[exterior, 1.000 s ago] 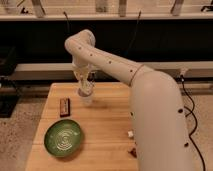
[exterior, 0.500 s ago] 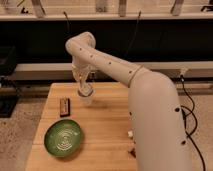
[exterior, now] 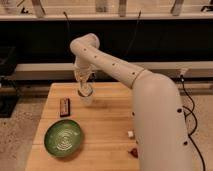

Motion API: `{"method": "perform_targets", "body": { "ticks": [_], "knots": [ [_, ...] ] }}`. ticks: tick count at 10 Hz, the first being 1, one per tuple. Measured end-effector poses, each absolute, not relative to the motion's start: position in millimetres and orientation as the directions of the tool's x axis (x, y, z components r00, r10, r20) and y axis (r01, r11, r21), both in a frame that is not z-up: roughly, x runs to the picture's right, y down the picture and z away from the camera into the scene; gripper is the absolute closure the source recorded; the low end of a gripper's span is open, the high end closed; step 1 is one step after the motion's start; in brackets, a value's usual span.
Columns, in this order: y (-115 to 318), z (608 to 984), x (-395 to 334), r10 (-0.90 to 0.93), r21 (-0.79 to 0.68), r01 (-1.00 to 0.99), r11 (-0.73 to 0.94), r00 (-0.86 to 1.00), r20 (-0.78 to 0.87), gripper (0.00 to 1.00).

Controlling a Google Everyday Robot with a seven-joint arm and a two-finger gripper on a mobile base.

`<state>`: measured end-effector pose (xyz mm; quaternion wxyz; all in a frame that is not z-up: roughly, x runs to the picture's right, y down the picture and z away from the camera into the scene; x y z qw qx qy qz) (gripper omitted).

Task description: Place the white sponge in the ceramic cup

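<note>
A smooth white arm (exterior: 125, 75), rounded and dotted with small dark holes, reaches across a pale wooden table (exterior: 107, 122) with a visible plank grain. Its gripper (exterior: 83, 85) points down, right over the ceramic cup (exterior: 85, 97) — a small, pale, tapered vessel standing upright near the table's far edge. Whether the fingers are parted or closed cannot be told from here. A whitish mass at the cup's mouth may be the white sponge (exterior: 84, 91), though it blends with the rim. To the left lies a dark brown rectangular block (exterior: 65, 106), flat on the wood. Nearer the front sits a glossy green round bowl (exterior: 64, 138) with pale concentric rings inside.
</note>
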<state>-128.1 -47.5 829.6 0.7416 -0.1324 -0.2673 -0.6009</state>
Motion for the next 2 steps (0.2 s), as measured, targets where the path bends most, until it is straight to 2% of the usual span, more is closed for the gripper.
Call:
{"method": "perform_targets", "body": {
  "ticks": [2],
  "knots": [
    [-46.0,831.2,-125.0,-0.816,0.131,0.957,0.257,0.143,0.56,0.2]
  ]
}}
